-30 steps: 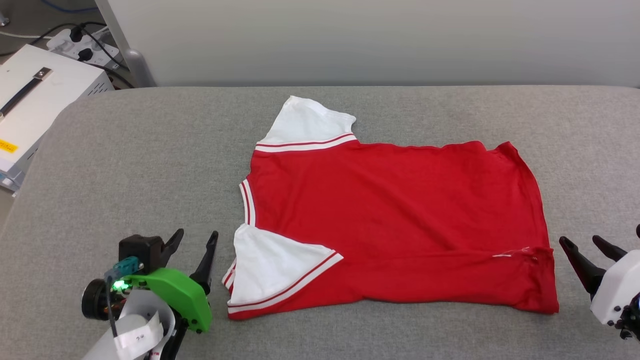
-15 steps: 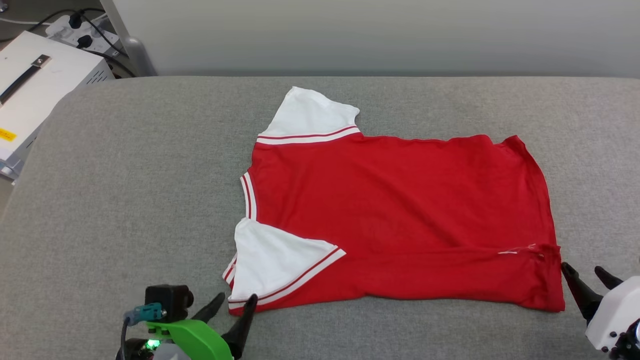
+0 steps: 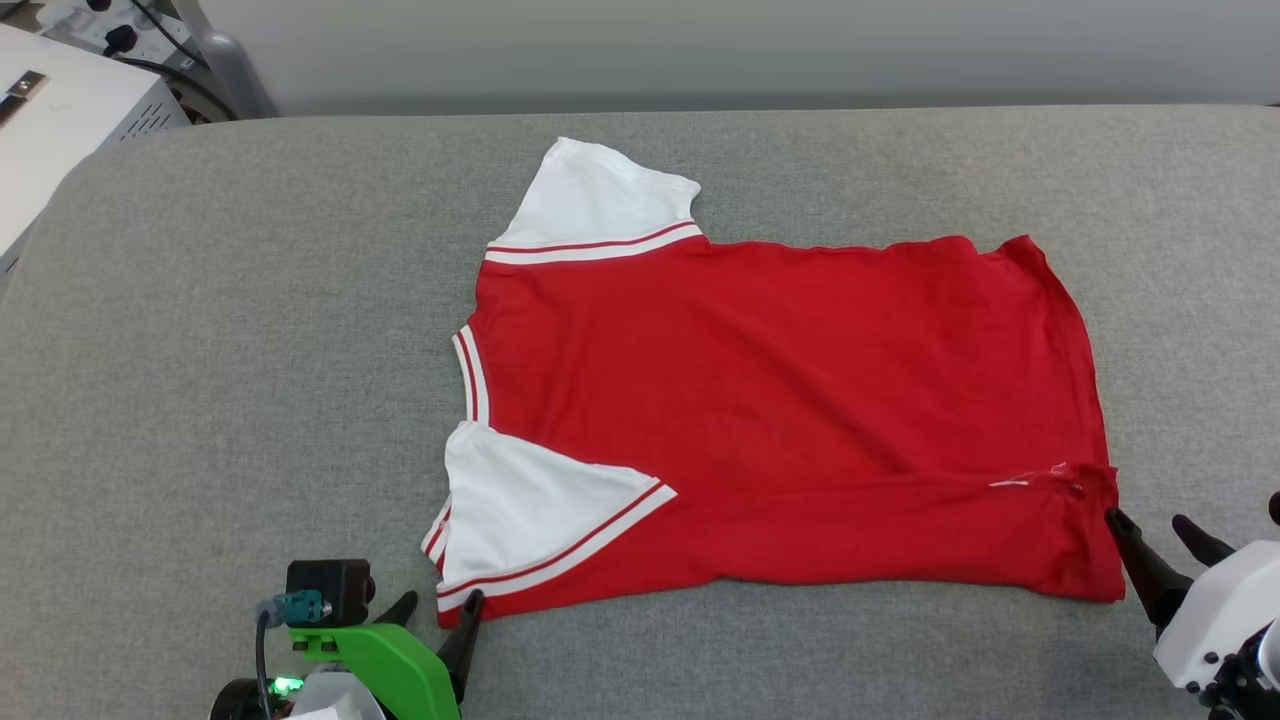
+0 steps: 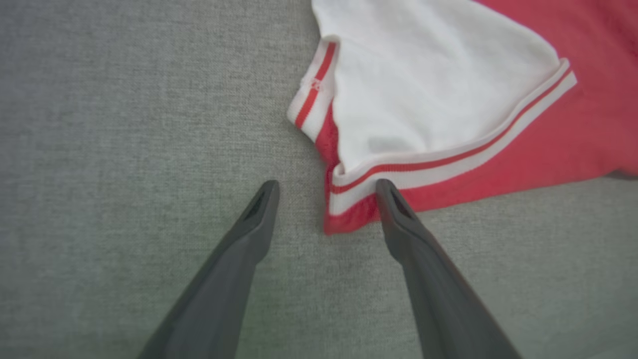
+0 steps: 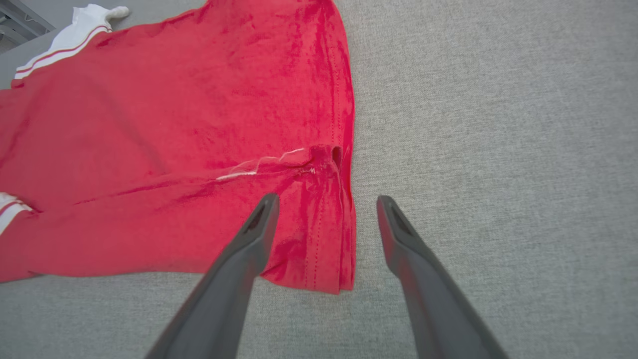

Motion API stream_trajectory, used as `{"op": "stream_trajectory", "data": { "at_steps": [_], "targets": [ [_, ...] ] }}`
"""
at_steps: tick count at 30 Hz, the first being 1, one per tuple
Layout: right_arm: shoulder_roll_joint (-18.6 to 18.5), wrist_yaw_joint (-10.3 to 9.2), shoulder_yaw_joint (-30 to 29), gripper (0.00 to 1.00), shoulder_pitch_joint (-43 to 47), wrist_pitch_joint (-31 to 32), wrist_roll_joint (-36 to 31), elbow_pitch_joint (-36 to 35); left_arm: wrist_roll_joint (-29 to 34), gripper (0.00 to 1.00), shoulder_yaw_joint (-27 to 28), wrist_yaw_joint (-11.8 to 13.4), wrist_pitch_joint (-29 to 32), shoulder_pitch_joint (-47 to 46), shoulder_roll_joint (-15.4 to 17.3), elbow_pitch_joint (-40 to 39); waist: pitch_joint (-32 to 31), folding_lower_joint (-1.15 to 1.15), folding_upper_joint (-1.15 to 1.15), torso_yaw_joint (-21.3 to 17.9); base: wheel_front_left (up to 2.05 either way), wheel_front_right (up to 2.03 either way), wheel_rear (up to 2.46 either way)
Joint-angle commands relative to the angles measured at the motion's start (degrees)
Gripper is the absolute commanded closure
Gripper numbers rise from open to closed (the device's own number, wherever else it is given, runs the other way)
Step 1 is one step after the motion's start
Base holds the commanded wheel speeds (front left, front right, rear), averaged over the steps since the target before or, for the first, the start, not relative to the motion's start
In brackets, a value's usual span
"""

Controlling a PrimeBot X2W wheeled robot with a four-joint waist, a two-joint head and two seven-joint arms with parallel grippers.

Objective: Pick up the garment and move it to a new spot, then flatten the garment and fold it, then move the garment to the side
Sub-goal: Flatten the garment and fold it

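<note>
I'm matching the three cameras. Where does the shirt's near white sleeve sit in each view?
Head view: near sleeve, lower left of centre, at the shirt's front-left corner.
Left wrist view: upper right.
Right wrist view: a striped sliver at the left edge.
Shared landmark: the shirt's red front edge, running along the grey surface in all three.

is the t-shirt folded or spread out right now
Partly folded: the red T-shirt lies flat on the grey surface, far sleeve out, near sleeve laid over the body.
</note>
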Motion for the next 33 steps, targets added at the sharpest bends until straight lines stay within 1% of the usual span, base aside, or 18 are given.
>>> {"op": "stream_trajectory", "data": {
  "at_steps": [1,4,7,8,9,10,12,17,23,25,26,33],
  "targets": [
    [0.2,-0.45,-0.2,0.00,-0.1,0.2,-0.5,-0.6,1.3,0.00,0.1,0.5,0.2,-1.4,-0.1,1.1,0.7,0.00,0.59,-0.5,0.00,0.00,0.00],
    [0.2,-0.45,-0.3,0.00,-0.3,0.5,-0.7,-0.9,1.6,0.00,-0.1,0.9,0.5,-2.3,-0.5,3.0,1.4,0.00,0.59,-0.7,0.00,0.00,0.00],
    [0.2,-0.45,-0.4,0.00,-0.4,0.7,-0.8,-1.2,1.9,0.00,-1.1,0.8,1.7,-2.8,-0.7,4.6,2.0,0.00,0.59,-0.7,0.00,0.00,0.00],
    [0.2,-0.45,-0.5,0.00,-0.5,0.8,-0.8,-1.4,1.7,0.12,-1.9,0.5,3.2,-2.9,-0.8,5.5,2.2,0.00,0.59,-0.7,0.00,0.00,0.00],
    [0.2,-0.45,-0.6,0.00,-0.5,0.8,-0.8,-1.5,1.5,0.54,-2.4,0.2,4.1,-2.9,-0.8,6.0,2.4,0.00,0.59,-0.6,0.00,0.00,0.00],
    [0.3,-0.45,-0.7,0.00,-0.4,0.8,-0.8,-1.6,1.0,1.00,-2.7,-0.1,5.0,-3.0,-1.0,6.3,2.6,0.00,0.59,-0.6,0.00,0.00,0.00],
    [0.0,-0.45,-0.7,0.00,-0.2,1.2,-1.2,-1.8,0.4,1.00,-3.1,-0.9,5.8,-3.2,-1.3,6.2,2.8,0.00,0.59,-0.3,0.00,0.00,0.00],
    [-0.6,-0.45,-1.0,0.00,0.3,2.4,-2.7,-0.9,0.8,1.00,-3.3,-1.7,4.3,-3.8,-1.6,5.4,2.3,0.00,0.59,1.1,0.00,0.00,0.00],
    [0.0,-0.45,-1.0,0.00,1.0,5.1,-2.7,1.4,1.2,1.00,-3.3,-2.7,3.5,-4.4,-1.1,1.0,1.5,0.00,0.59,3.4,0.00,0.00,0.00],
    [0.5,-0.45,-1.2,0.00,0.9,5.7,-2.8,2.4,1.5,1.00,-3.1,-2.6,3.3,-4.6,-0.4,-0.9,1.4,0.00,0.59,4.1,0.00,0.00,0.00],
    [1.4,-0.45,-1.6,0.00,0.6,6.7,-2.9,4.2,2.2,1.00,-3.2,-2.2,3.5,-4.8,0.4,-3.6,1.5,0.00,0.59,4.9,0.00,0.00,0.00],
    [2.9,-0.45,-4.1,0.00,-0.3,7.2,-7.2,8.5,2.9,1.00,-3.4,-1.5,4.1,-4.8,1.3,-7.6,2.4,0.00,0.59,5.8,0.00,0.00,0.00]
  ]
}}
